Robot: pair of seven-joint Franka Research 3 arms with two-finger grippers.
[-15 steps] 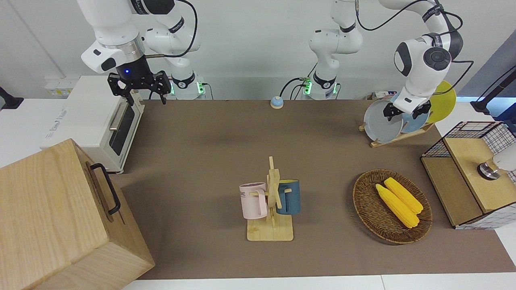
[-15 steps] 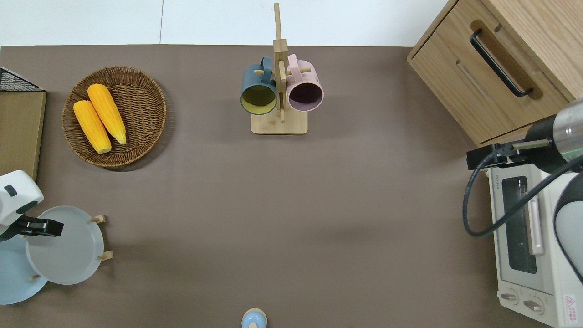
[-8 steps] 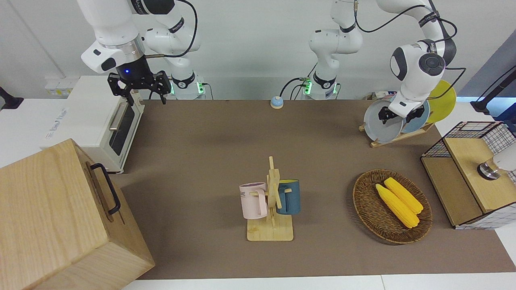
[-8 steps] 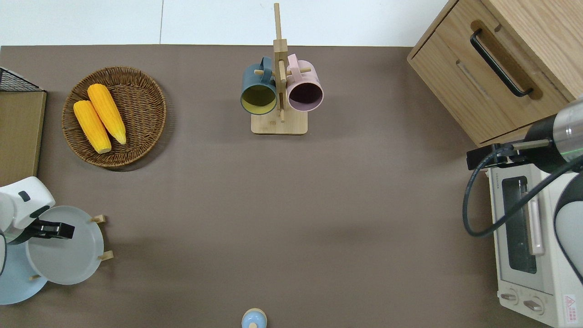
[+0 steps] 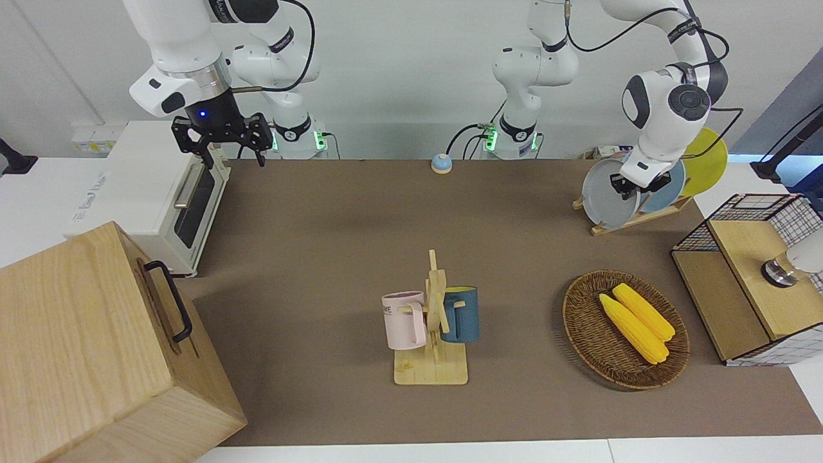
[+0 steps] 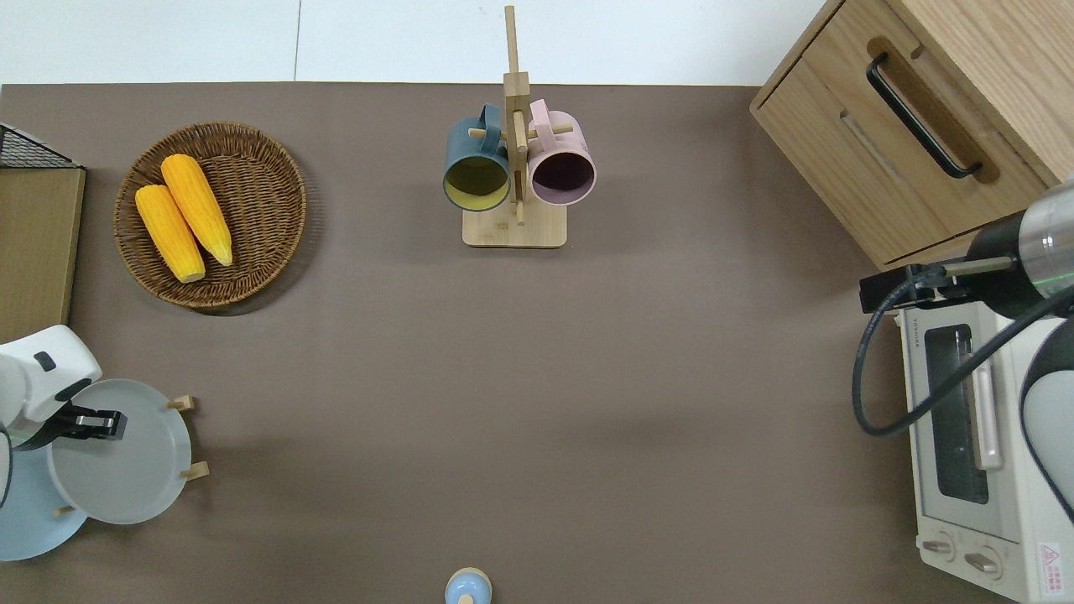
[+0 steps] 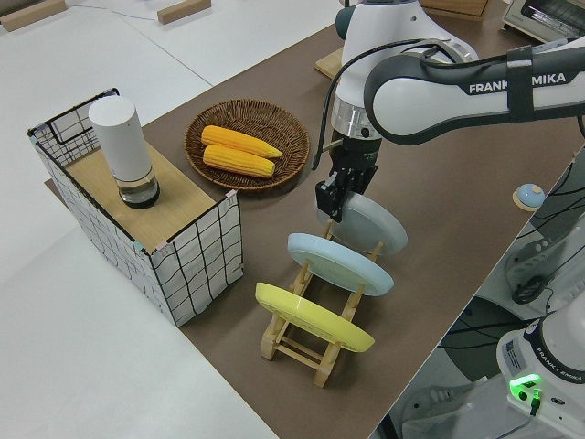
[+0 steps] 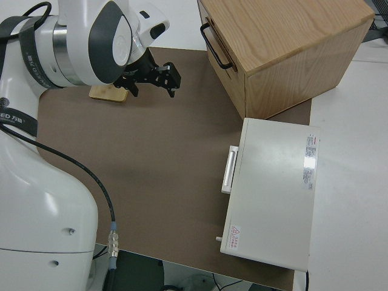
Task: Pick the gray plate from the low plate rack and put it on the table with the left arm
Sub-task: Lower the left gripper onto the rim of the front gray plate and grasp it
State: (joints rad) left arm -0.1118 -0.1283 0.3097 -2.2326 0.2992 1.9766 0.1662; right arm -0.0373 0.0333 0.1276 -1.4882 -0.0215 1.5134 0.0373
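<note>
The gray plate (image 5: 604,200) (image 6: 126,470) (image 7: 377,224) leans in the slot of the low plate rack (image 5: 643,218) (image 7: 302,346) that lies farthest from the left arm's end of the table (image 5: 321,225). My left gripper (image 5: 634,185) (image 6: 94,422) (image 7: 335,196) is at the plate's upper rim, its fingers drawn in on either face of the rim. The plate still rests in the rack. A light blue plate (image 5: 670,190) (image 7: 338,262) and a yellow plate (image 5: 707,164) (image 7: 311,317) fill the other slots. The right arm is parked, its gripper (image 5: 235,159) (image 8: 153,90) open.
A wicker basket (image 5: 582,321) with two corn cobs lies farther from the robots than the rack. A wire-sided wooden box (image 5: 752,276) stands at the left arm's end. A mug stand (image 5: 432,321) is mid-table. A toaster oven (image 5: 154,193) and a wooden cabinet (image 5: 96,347) stand at the right arm's end.
The left gripper moved down onto the gray plate's rim and its fingers narrowed around it. The plate has stayed in the rack. The right arm has not moved.
</note>
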